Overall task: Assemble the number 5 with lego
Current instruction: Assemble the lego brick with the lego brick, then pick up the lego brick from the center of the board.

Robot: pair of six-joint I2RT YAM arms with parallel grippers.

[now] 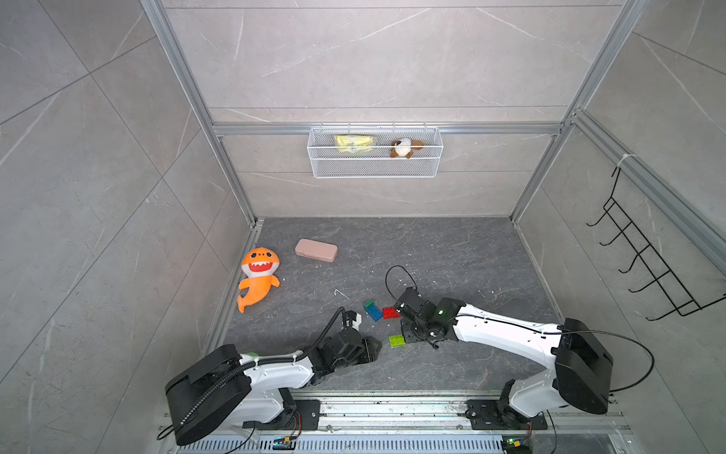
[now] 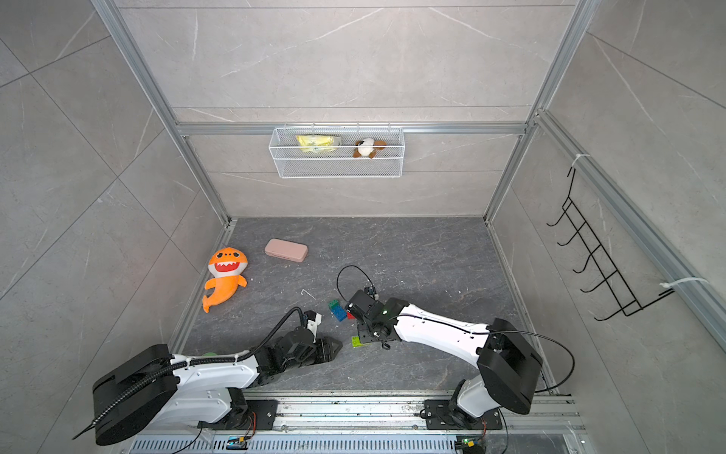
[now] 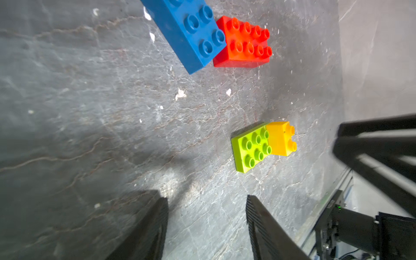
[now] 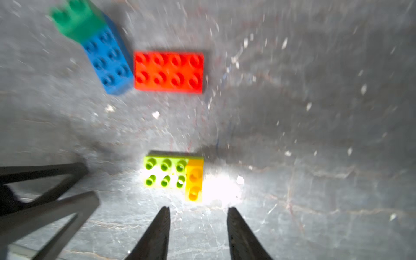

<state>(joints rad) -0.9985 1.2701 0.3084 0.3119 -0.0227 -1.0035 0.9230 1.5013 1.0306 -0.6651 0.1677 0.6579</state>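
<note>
Left gripper (image 3: 207, 199), right gripper (image 4: 198, 209) both spread, empty, with the lime green brick (image 3: 248, 149) carrying the yellow brick (image 3: 279, 139) between them. Shark plush (image 1: 259, 277) and pink case (image 1: 316, 250) well apart, toward table's left edge.

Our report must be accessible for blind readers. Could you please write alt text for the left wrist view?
A lime green brick with a small yellow brick on one end lies on the grey table, just beyond the open, empty left gripper. Farther off, a red brick lies right beside a blue brick.
</note>
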